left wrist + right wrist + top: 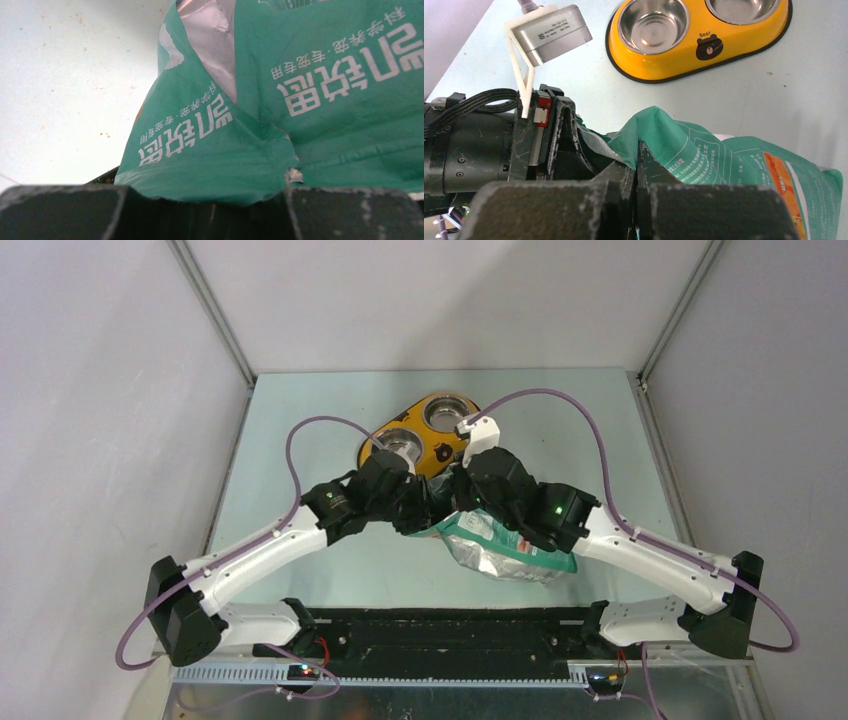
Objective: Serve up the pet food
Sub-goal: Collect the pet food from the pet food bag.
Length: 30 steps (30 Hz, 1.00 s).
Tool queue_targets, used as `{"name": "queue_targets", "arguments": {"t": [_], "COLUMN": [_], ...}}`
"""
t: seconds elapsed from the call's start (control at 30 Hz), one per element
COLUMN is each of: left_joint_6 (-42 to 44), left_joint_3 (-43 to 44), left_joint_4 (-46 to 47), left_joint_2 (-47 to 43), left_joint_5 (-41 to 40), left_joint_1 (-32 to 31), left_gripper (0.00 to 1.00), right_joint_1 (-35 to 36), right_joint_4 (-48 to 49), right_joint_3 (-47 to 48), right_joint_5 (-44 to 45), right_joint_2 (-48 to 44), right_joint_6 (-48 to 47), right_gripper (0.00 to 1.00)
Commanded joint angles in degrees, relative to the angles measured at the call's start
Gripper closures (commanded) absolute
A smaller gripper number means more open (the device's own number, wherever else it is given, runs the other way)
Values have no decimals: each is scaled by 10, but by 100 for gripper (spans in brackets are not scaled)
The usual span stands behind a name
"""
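Top external view: left gripper (pixel 205 200) and right gripper (pixel 638 167) both clamp the teal bag (pixel 505 552); yellow twin-bowl feeder (pixel 428 462) at twelve o'clock, partly hidden behind their wrists.

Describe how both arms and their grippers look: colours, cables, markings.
Both the left arm and right arm have white links, black joints and black bases. A purple cable loops along each. A green light glows on the right one. The left gripper and right gripper have black, scuffed fingers.
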Motion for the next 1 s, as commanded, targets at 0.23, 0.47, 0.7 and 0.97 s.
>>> {"name": "queue_targets", "arguments": {"t": [0.23, 0.47, 0.7, 0.97], "left_joint_6": [-26, -47, -61, -70], "left_joint_3": [-74, -144, -181, -209], "left_joint_4": [171, 194, 177, 157], "left_joint_2": [-83, -172, -236, -311], "left_joint_5": [36, 28, 32, 11], "left_joint_1": [-3, 17, 35, 48], "left_gripper": [100, 100, 100, 100], "right_joint_1": [-55, -29, -14, 2], "right_joint_4": [5, 3, 1, -1], "right_joint_3": [-19, -21, -21, -20], "right_joint_5": [3, 19, 24, 47], "right_joint_2": [-94, -96, -108, -117], "right_joint_6": [-39, -60, -65, -78], "right_gripper": [100, 100, 100, 100]}}
